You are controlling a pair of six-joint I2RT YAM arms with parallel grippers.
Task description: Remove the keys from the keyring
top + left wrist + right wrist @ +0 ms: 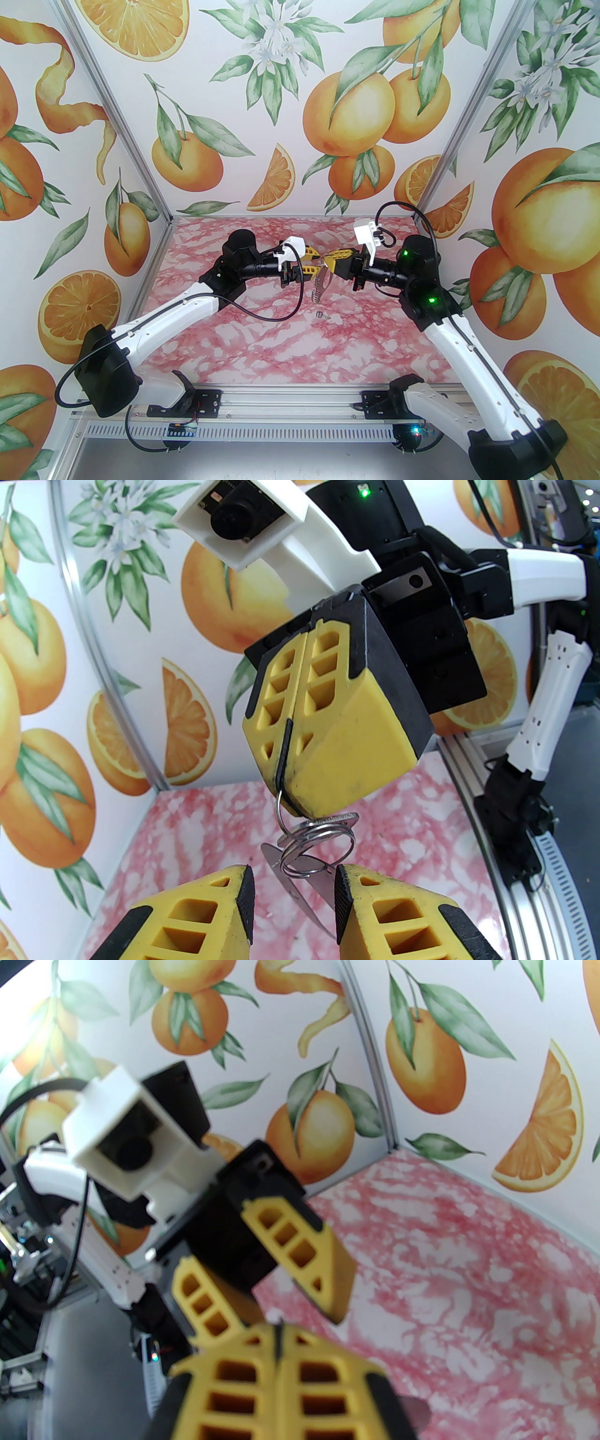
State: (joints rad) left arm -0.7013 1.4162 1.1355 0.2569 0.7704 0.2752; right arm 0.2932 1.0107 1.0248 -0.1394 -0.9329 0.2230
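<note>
Light is bright, even and diffuse, with no single source I can pick out; my arms throw only faint, soft shadows on the table. From the top camera everything reads sharp, the walls slightly washed. My left wrist camera is crisp on my right gripper and the keyring it pinches, though the corner post bows with lens distortion. My right wrist camera is soft throughout: my own fingers blur near the lens, and white glare burns out the upper left corner
</note>
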